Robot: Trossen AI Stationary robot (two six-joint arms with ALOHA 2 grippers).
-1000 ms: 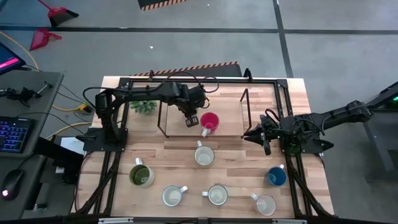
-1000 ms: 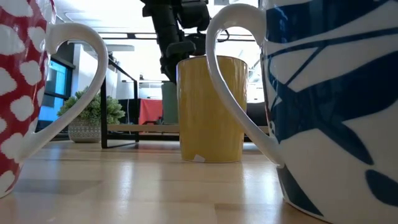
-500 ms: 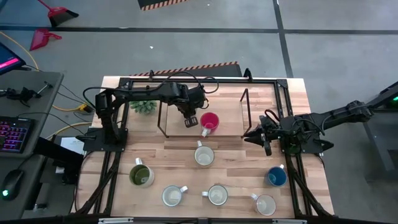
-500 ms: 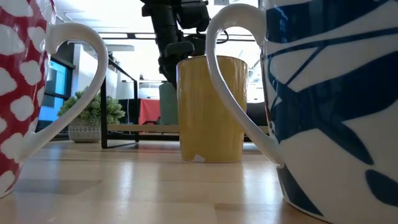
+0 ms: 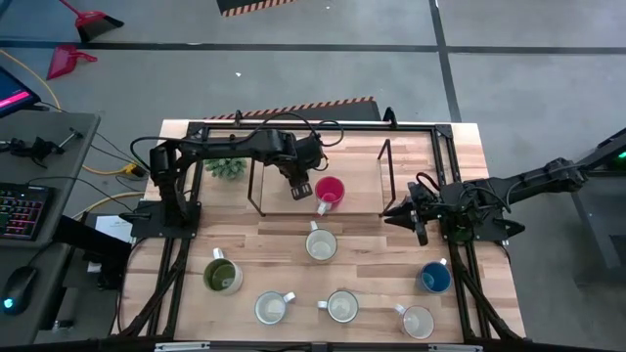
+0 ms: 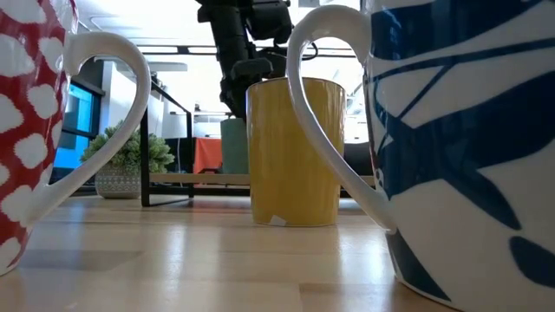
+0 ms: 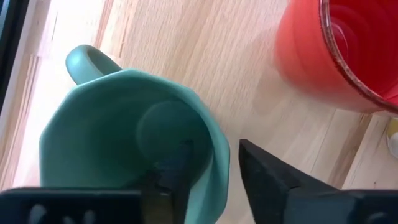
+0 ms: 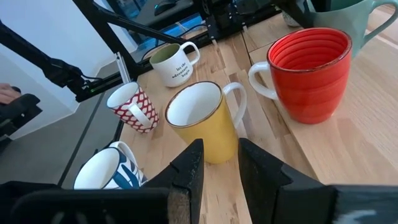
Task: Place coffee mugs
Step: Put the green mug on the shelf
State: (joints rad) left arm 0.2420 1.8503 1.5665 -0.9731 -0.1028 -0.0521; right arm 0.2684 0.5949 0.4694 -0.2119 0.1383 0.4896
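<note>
A teal-green coffee mug stands upright on the low wooden shelf inside a black frame, beside a red mug. My left gripper hangs over the teal mug, pointing steeply down and open. One finger is inside the cup and the other is outside its wall, with a gap between that finger and the wall. My right gripper waits open at the table's right with nothing between its fingers. Several more mugs stand on the table's near half. My left gripper straddles the teal mug's wall on the side away from the handle, coming from above. The outer finger is clear of the wall. I cannot tell whether the inner finger touches the inside. The mug stands on its base on the shelf.
A yellow mug stands just in front of the shelf. An olive mug, a blue mug and white ones stand along the near edge. A spiky potted plant sits left of the black frame.
</note>
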